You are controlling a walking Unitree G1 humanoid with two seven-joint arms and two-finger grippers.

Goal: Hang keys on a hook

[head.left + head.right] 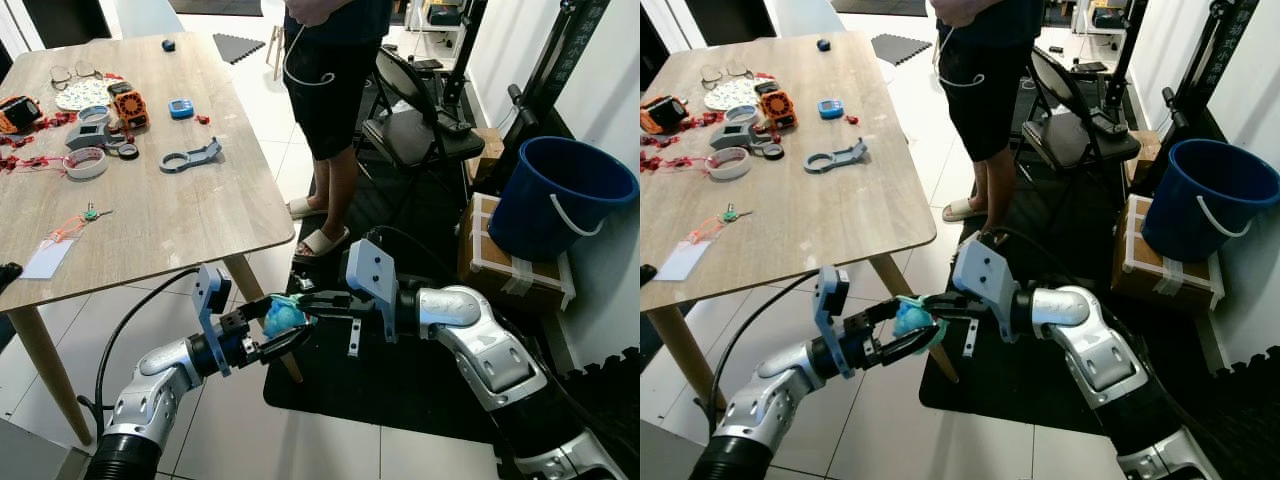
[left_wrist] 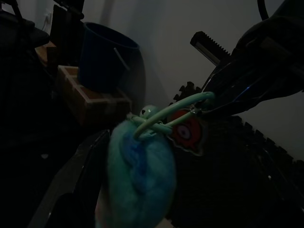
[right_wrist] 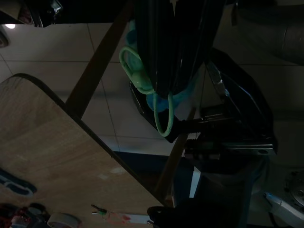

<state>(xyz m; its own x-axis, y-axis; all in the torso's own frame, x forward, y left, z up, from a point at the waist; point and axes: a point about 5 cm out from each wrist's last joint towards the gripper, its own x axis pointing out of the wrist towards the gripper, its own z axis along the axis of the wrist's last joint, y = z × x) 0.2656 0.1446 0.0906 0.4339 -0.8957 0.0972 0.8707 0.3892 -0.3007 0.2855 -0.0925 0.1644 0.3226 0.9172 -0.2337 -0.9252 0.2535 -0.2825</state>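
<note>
Both arms meet low beside the counter's corner. Left pincer is open around a blue-green fluffy keyring ball, its fingers wide apart. Right pincer, touching it from the opposite side, grips the pale green cord loop tied to that ball; a small red-and-white tag hangs from the loop. Beyond the right pincer stand a person's legs, a folding chair and, farther off, a blue bucket.
</note>
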